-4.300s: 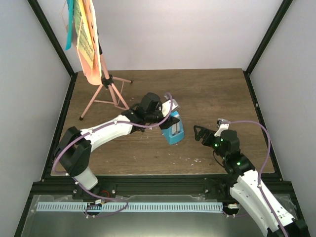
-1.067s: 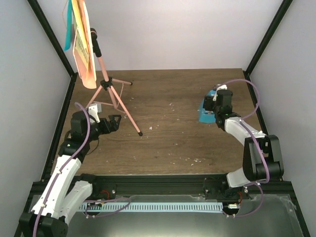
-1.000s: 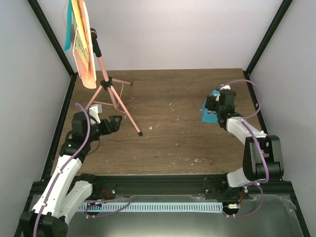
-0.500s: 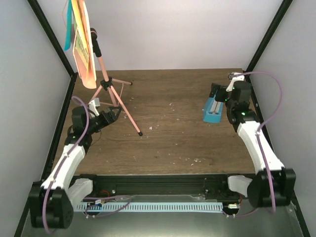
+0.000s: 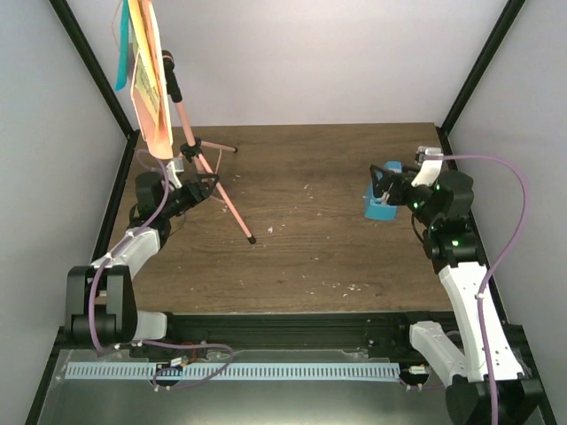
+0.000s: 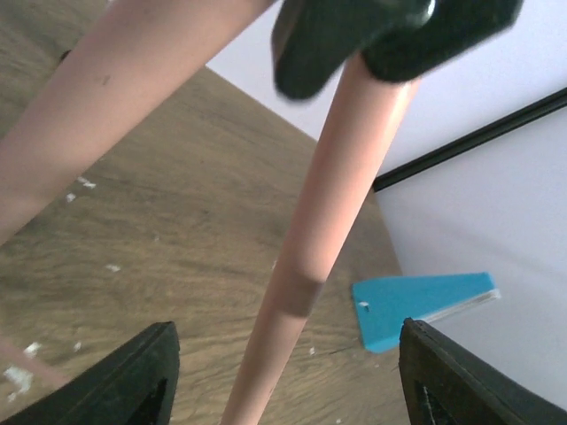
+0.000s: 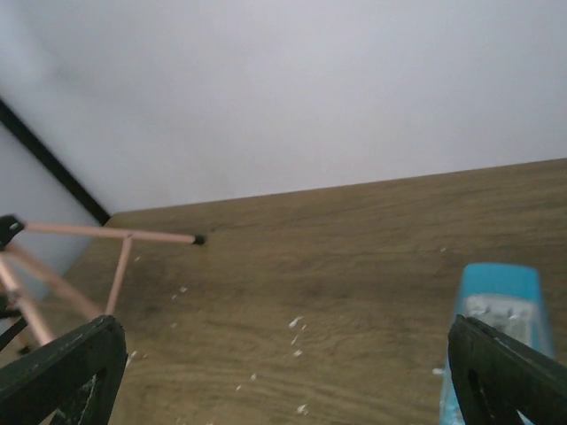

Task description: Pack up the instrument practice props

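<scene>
The salmon-pink music stand (image 5: 188,146) stands at the back left, its desk holding the blue and yellow music sheets (image 5: 142,84) high up. My left gripper (image 5: 204,188) is open, its jaws wide on either side of one tripod leg (image 6: 301,283) without touching it. The blue metronome (image 5: 382,204) lies on its side at the right of the table; it also shows in the left wrist view (image 6: 421,297). My right gripper (image 5: 383,183) is open and empty, hovering well above the metronome's (image 7: 496,310) far end, which lies by its right finger.
The brown wooden table (image 5: 310,248) has small white flecks scattered on it. Black frame posts (image 5: 474,66) and pale walls close in the back and sides. The tripod's other legs (image 7: 115,235) spread over the back left corner.
The metronome went from my left gripper at mid-table to lying at the right. Over the last second my left gripper rose to the tripod leg and my right gripper let go and drew back.
</scene>
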